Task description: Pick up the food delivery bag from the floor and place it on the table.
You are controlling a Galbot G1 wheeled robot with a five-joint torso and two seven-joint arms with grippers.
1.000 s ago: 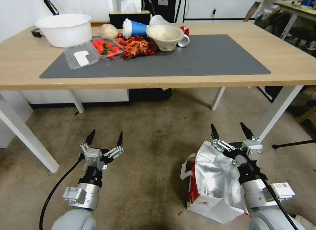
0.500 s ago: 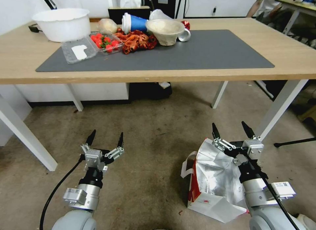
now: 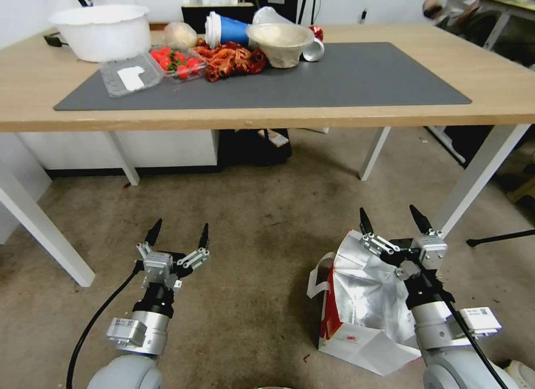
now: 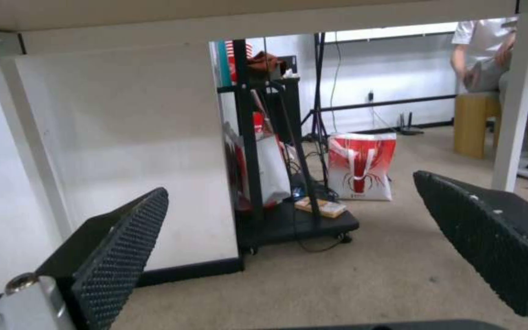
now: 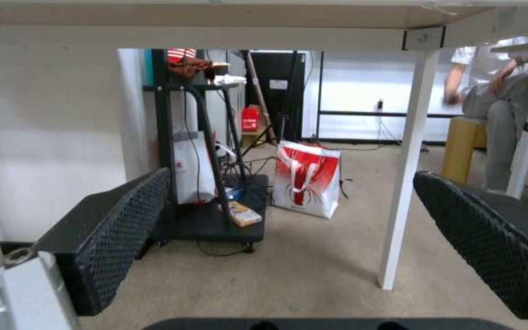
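The bench (image 3: 33, 99), a wide light-wood top on white legs, carries a dark grey mat (image 3: 334, 77) with clutter gathered at its far left end. There a large white tub (image 3: 100, 31) sits beside a clear plastic clamshell box (image 3: 146, 71); its open half holds red strawberries (image 3: 174, 60), and the lid half lies flat with a white label. Next to it lies a heap of red crayfish (image 3: 231, 60), a blue paper cup (image 3: 225, 30) on its side, and a beige bowl (image 3: 280, 42) tipped against a small white cup (image 3: 314, 50).

On the floor (image 3: 262, 249), a worn brownish carpet, the food delivery bag (image 3: 362, 305) stands in front of the bench, near its right front leg. Its mouth gapes, showing crumpled silver foil lining, with a red side, a white strap handle and a small round red logo on the white front.

The right tool (image 3: 393, 222) hangs above the far edge of the bag's mouth, its 2 black fingers spread wide and pointing toward the bench, holding nothing. The left tool (image 3: 177, 233) hovers above bare carpet, well apart from the bag, fingers likewise spread and empty.
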